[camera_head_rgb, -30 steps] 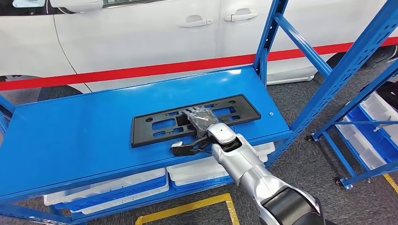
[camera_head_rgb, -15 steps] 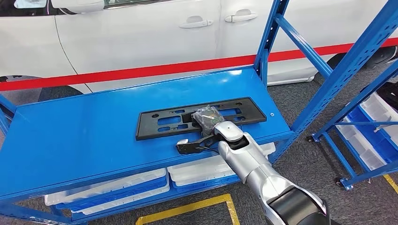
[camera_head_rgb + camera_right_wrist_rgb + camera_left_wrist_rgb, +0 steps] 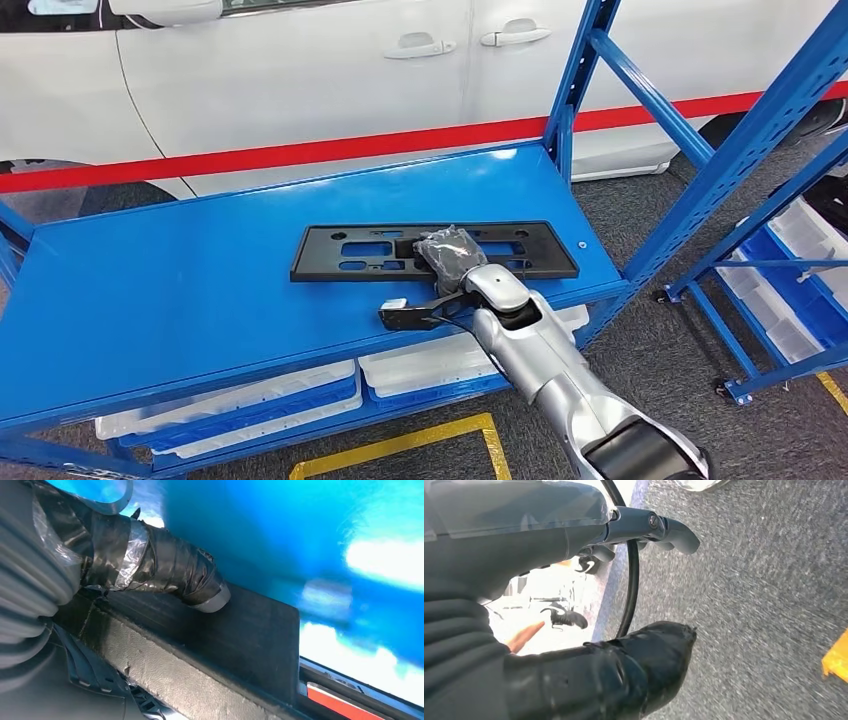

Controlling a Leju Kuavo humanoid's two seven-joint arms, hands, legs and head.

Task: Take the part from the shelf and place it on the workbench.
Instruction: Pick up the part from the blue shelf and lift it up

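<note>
The part point(image 3: 350, 252) is a long black plastic plate with several cut-outs, lying along the blue shelf board point(image 3: 180, 280) towards its right end. My right hand point(image 3: 447, 255) reaches in from the lower right and grips the plate at its middle. In the right wrist view a taped finger point(image 3: 175, 575) presses on the plate's flat face point(image 3: 250, 635) near its edge. My left hand point(image 3: 549, 530) hangs over grey carpet, holding nothing, with its fingers apart.
A white car point(image 3: 300, 70) behind a red band point(image 3: 300, 152) stands right behind the shelf. Blue uprights point(image 3: 575, 80) frame the shelf's right end. White bins point(image 3: 420, 365) sit on the level below. Another blue rack point(image 3: 790, 270) stands at the right. A yellow line point(image 3: 400, 445) marks the floor.
The plate has turned and shifted right with my right hand; its long side now runs nearly level across the shelf, closer to the right edge.
</note>
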